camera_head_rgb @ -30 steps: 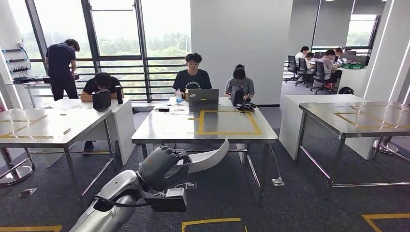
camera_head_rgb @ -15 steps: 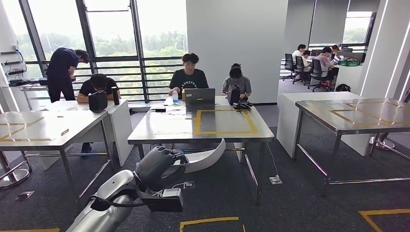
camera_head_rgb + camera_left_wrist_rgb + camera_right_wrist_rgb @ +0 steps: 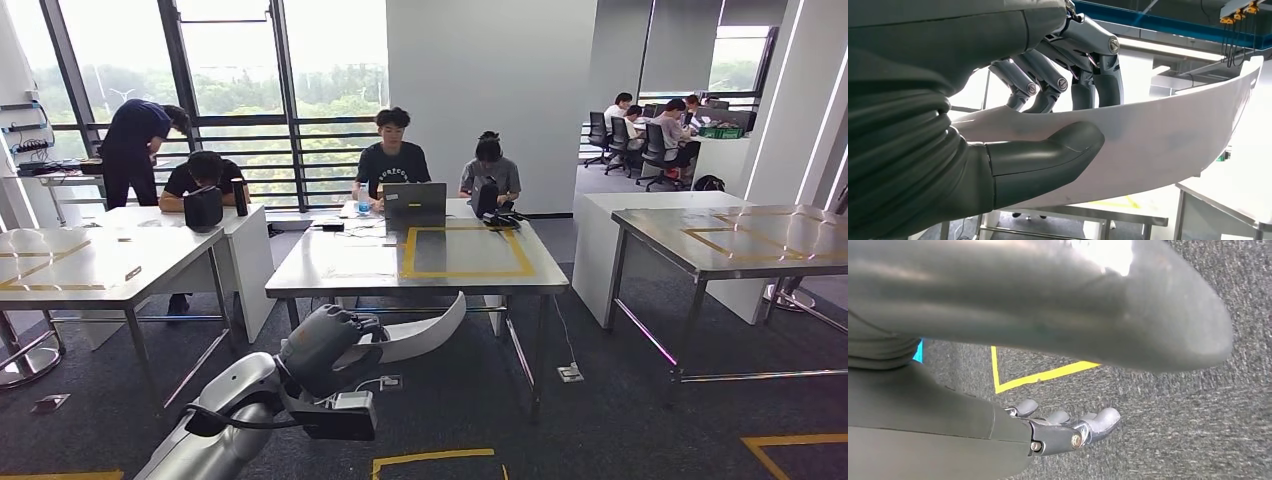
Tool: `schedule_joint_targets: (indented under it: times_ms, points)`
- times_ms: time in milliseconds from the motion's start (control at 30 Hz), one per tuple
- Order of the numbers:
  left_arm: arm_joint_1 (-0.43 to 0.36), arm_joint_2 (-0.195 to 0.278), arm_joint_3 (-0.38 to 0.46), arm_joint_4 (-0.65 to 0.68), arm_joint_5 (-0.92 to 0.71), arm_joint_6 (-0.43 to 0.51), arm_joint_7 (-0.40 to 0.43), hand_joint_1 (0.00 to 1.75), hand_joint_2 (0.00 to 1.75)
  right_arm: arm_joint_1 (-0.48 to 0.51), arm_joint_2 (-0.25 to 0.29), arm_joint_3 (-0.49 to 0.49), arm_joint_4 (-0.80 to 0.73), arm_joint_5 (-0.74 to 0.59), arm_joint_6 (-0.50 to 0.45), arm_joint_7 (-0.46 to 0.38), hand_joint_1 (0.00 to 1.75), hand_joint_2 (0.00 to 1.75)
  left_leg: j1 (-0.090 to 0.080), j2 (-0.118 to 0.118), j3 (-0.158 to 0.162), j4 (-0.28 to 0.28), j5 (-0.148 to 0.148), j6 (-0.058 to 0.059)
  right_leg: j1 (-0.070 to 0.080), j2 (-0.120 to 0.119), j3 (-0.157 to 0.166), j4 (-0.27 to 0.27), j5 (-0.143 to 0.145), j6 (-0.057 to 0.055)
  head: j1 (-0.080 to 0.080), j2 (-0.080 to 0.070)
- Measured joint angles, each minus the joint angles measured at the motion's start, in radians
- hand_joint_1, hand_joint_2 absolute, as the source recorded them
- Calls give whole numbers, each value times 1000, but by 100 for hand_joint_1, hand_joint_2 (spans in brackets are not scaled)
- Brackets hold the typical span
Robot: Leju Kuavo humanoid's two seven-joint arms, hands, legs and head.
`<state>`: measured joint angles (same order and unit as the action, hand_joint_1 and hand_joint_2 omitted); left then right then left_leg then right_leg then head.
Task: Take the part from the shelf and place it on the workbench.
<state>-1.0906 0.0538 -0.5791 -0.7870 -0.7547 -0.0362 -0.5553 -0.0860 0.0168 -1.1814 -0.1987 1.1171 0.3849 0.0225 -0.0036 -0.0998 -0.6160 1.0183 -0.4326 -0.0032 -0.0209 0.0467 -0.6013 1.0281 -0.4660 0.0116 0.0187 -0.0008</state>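
One left hand grips the curved white part tight. Keep it level; walk to the workbench at 12 o'clock.

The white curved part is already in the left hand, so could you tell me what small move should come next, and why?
Probably step closer to the steel workbench ahead. The left hand grips the white curved part low, below the tabletop's edge and short of it, so the yellow taped rectangle looks out of reach. The right hand hangs over the carpet, holding nothing.
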Motion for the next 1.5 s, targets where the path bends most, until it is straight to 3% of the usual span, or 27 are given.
schedule_joint_targets:
  times_ms: [67,200,267,333,367,400,433,500,567,667,733,767,833,867,900,967,1033,1067,1133,1200,1267,1300,1333,1400,1433,1467,1500]
  points:
    - [-2,0,0,0,-2,-1,4,175,175,0,0,0,0,-1,-3,-5,0,0,-2,0,-1,3,-1,2,-3,1,0,-3,1,3,0,0]
    - [-16,-1,0,-2,-14,-1,10,175,175,-1,-1,0,0,-4,-6,-15,0,0,1,9,25,-36,6,29,-3,-5,8,-9,-1,19,0,0]
    - [-25,-3,0,-2,-17,-2,12,175,175,-3,-2,0,0,-6,-7,-18,0,0,10,17,48,-63,14,34,0,-22,-27,67,-38,23,1,0]
    - [-29,-3,-1,1,-17,-3,13,175,175,-4,-3,0,0,-7,-8,-19,0,0,14,23,53,-64,9,33,-4,-31,-99,193,-89,32,2,0]
    - [-28,-3,-1,2,-18,-5,12,175,175,-3,-4,0,0,-8,-8,-19,0,0,16,25,53,-59,4,29,-9,-33,-126,233,-96,37,2,0]
    - [-27,-4,-2,3,-19,-7,13,175,175,-2,-4,0,0,-8,-8,-19,0,0,20,25,53,-53,-3,23,-13,-34,-136,238,-85,43,3,0]
    - [-27,-4,-2,3,-19,-8,14,175,175,-1,-5,0,0,-8,-8,-19,0,0,26,26,53,-43,-12,15,-19,-35,-124,204,-56,51,3,0]
    - [-29,-5,-2,3,-20,-9,16,175,175,0,-4,0,0,-8,-7,-20,0,0,36,27,50,-13,-39,-6,-29,-32,-67,85,3,70,4,0]
    - [-31,-6,-2,3,-22,-10,18,175,175,0,-3,0,2,-8,-6,-21,0,0,37,25,43,12,-68,-25,-31,-27,-32,28,9,61,4,0]
    - [-32,-8,-2,2,-27,-10,19,175,175,-1,-2,0,2,-8,-6,-24,0,0,36,24,55,12,-91,-37,-28,-31,-20,35,-22,20,2,0]
    - [-35,-9,-2,0,-31,-10,21,175,175,0,-1,0,2,-8,-6,-28,0,0,34,52,43,52,-104,-41,-28,-34,3,33,-38,4,0,0]
    - [-36,-9,-2,0,-32,-9,22,175,175,2,-1,0,2,-8,-5,-31,0,0,32,71,12,105,-116,-41,-27,-35,18,29,-47,-1,-1,0]
    - [-34,-11,-3,2,-32,-9,23,175,175,6,-1,0,2,-7,-5,-34,0,0,28,94,-92,248,-142,-38,-21,-40,49,22,-67,-9,-2,0]
    - [-30,-11,-3,3,-32,-9,24,175,175,8,-1,0,2,-7,-5,-35,0,0,26,96,-142,298,-137,-33,-17,-42,64,19,-79,-11,-2,0]
    - [-27,-11,-3,5,-32,-9,24,175,175,10,-1,0,2,-7,-5,-35,0,0,23,96,-176,313,-112,-26,-13,-44,82,16,-92,-13,-3,0]
    - [-24,-10,-3,7,-32,-9,24,175,175,13,-1,0,2,-7,-5,-35,0,0,9,96,-181,215,8,0,-4,-46,127,6,-119,-15,-4,0]
    - [-22,-8,-3,9,-32,-10,25,175,175,13,3,0,4,-7,-5,-37,0,0,-11,97,-143,75,114,35,1,-48,172,-17,-143,-14,-3,-1]
    - [-22,-8,-3,9,-33,-10,25,175,175,13,5,0,4,-7,-6,-38,0,0,-20,97,-122,33,130,49,0,-48,191,-32,-151,-9,-3,-1]
    - [-24,-7,-3,7,-35,-10,26,175,175,10,6,-1,5,-7,-7,-38,0,0,-28,96,-89,4,101,61,-1,-51,221,-50,-149,5,-4,0]
    - [-30,-9,-2,-2,-38,-9,29,175,175,6,5,-1,5,-6,-8,-37,0,0,-22,91,-51,-26,71,59,-2,-53,191,25,-100,14,-6,0]
    - [-32,-12,-2,-5,-41,-9,31,175,175,2,5,-1,5,-4,-9,-37,0,0,-15,86,-7,-47,46,53,-3,-49,89,174,-51,22,-5,0]
    - [-30,-13,-2,-4,-42,-9,32,175,175,1,4,0,5,-3,-9,-37,0,0,-14,83,13,-52,31,52,-2,-48,36,233,-59,25,-5,0]
    - [-25,-14,-2,-2,-44,-9,33,175,175,2,3,0,5,-2,-9,-37,0,0,-13,81,34,-55,14,52,-2,-47,-12,265,-95,27,-4,0]
    - [-16,-14,-2,1,-49,-9,34,175,175,7,1,0,5,0,-10,-37,0,0,-12,75,81,-58,-24,51,-1,-47,-82,262,-197,31,-3,0]
    - [-13,-14,-2,3,-50,-10,35,175,175,10,0,0,5,0,-10,-38,0,0,-12,73,106,-58,-44,49,-1,-47,-105,232,-226,32,-3,0]
    - [-10,-14,-2,5,-51,-10,35,175,175,12,0,0,5,0,-10,-38,0,0,-11,71,133,-58,-66,46,-1,-47,-119,185,-216,33,-3,0]
    - [-6,-14,-2,8,-51,-11,36,175,175,16,0,0,5,0,-10,-38,0,0,-11,71,155,-58,-88,42,-2,-48,-127,125,-152,32,-2,0]
